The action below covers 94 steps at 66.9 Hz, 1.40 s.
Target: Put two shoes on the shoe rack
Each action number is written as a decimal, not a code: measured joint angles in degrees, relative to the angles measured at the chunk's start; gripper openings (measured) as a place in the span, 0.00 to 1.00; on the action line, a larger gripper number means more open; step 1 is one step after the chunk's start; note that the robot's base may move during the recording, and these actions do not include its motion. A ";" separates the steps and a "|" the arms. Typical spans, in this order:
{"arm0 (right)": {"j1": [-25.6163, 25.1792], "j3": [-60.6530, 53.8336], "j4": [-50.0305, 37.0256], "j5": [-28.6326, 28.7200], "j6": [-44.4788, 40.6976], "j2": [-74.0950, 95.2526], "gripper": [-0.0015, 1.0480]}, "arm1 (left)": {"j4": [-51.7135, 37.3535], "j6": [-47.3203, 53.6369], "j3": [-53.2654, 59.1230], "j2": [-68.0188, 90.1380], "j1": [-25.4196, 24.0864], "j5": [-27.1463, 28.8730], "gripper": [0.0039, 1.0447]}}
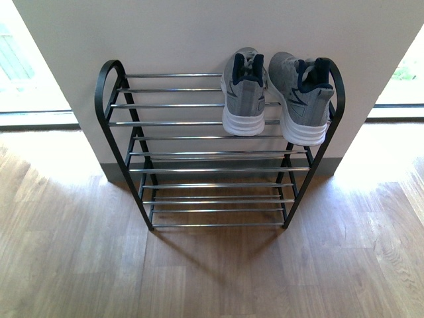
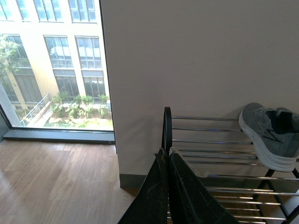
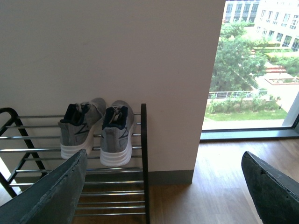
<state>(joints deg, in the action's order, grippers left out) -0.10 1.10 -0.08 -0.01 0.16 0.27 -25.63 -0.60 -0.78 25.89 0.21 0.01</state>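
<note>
Two grey knit sneakers with white soles, one [image 1: 242, 93] beside the other [image 1: 303, 99], rest on the top tier of the shoe rack [image 1: 185, 122] at its right end, heels toward me. The right wrist view shows both sneakers [image 3: 79, 129] [image 3: 117, 131] on the rack [image 3: 143, 154]. One sneaker [image 2: 273, 135] shows in the left wrist view on the rack [image 2: 205, 141]. My left gripper [image 2: 166, 156] is shut with nothing in it, held back from the rack's left end. My right gripper [image 3: 163, 161] is open and empty, off the rack's right end. Neither arm shows in the front view.
The rack stands against a white wall pillar [image 1: 212, 33] with a grey skirting. Wooden floor [image 1: 212, 278] spreads in front and to both sides. Floor-to-ceiling windows [image 2: 51, 65] [image 3: 252, 65] flank the pillar. The rack's lower tiers and left half hold nothing.
</note>
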 joint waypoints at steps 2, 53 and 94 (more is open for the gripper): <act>0.00 0.00 0.00 0.00 0.00 0.00 0.91 | 1.14 0.00 0.00 -1.22 0.00 0.00 0.01; 0.00 0.00 0.00 -0.02 0.00 0.02 0.91 | 24.13 0.00 0.00 -22.47 0.00 -0.02 0.01; 0.00 0.00 0.00 0.00 0.00 0.00 0.91 | 25.64 0.02 -0.02 -24.98 -0.04 -0.07 0.65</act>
<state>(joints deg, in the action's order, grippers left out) -0.10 1.10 -0.08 -0.01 0.16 0.27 0.01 -0.58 -0.80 0.91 0.16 -0.05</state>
